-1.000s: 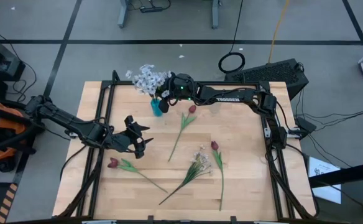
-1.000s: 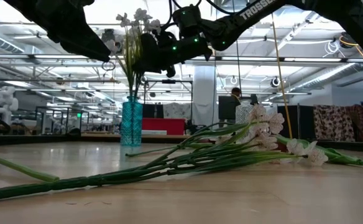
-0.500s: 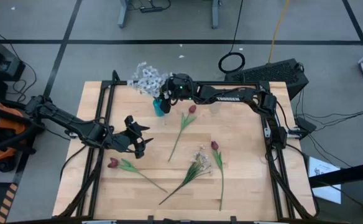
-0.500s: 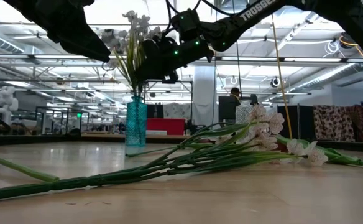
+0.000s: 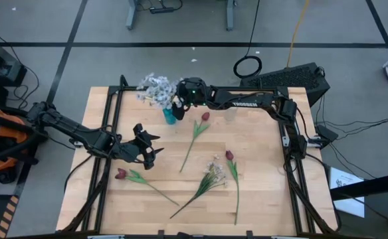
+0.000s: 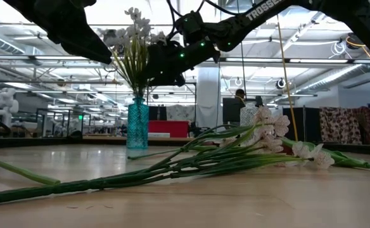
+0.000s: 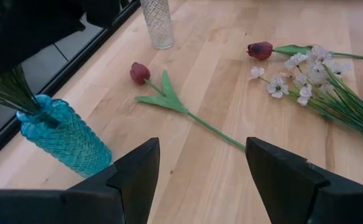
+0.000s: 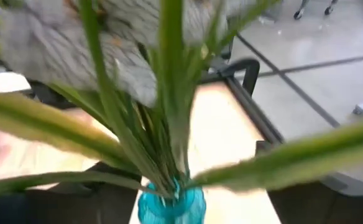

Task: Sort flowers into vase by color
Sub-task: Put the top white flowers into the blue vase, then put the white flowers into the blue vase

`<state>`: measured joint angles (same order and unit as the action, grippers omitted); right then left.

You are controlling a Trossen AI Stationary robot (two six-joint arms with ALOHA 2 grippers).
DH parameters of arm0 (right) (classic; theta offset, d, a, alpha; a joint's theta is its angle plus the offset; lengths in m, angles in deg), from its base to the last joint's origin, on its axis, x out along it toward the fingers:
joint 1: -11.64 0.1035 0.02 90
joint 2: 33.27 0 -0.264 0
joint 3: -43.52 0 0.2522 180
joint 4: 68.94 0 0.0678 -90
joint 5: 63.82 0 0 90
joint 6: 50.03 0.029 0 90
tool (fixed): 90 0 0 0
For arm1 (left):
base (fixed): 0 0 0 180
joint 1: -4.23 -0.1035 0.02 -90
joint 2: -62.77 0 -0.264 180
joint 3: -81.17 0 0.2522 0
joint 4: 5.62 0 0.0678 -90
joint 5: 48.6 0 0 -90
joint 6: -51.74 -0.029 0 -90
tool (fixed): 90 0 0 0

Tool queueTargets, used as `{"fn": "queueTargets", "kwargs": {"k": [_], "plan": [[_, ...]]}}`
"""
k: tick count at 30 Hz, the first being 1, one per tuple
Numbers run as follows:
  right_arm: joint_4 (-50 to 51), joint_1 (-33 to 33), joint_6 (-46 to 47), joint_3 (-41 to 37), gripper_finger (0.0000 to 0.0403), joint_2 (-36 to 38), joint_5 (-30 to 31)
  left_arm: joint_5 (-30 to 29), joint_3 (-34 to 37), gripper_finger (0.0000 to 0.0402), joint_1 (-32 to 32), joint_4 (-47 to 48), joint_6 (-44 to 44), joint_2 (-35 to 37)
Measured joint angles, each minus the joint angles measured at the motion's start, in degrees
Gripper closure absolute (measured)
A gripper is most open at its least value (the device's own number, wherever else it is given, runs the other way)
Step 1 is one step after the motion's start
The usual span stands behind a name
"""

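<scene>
The right gripper (image 5: 179, 106) hangs over the blue vase (image 5: 169, 117), where white sprays (image 5: 155, 88) stand (its fingers' state is unclear). The left gripper (image 7: 200, 171) waits open. Next comes fetching the red tulip lying near the clear vase.

The right gripper (image 5: 179, 105): its fingers are hidden behind green stems in the right wrist view and too small to read from overhead. White blossom sprays (image 8: 76, 37) in the blue ribbed glass vase (image 8: 171, 208) appear blurred, and the vase's base is cut off there. The clear ribbed glass vase (image 7: 157, 23) is cropped at its top in the left wrist view.
</scene>
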<state>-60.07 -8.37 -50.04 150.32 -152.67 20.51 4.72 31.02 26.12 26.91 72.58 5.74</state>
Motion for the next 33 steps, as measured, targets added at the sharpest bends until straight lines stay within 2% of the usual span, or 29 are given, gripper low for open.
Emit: {"fn": "queueTargets", "kwargs": {"k": [7,21,26,33], "plan": [[6.57,-0.29,-0.51,-0.02,0.0057,1.26,-0.28,0.0,0.0,0.0155,0.0,0.29,-0.09,-0.01],[13.82,-1.8,-2.06,-0.02,0.0053,4.02,-0.4,0.0,0.0,0.0155,0.0,0.21,-0.09,0.0],[21.43,-2.11,-3.57,-0.02,0.0053,6.61,-0.36,0.0,0.0,0.0155,0.0,0.19,-0.07,0.0],[39.97,-2.71,-3.85,-0.02,0.0053,11.14,0.24,0.0,0.0,0.0155,0.0,0.19,-0.24,0.0]]}}
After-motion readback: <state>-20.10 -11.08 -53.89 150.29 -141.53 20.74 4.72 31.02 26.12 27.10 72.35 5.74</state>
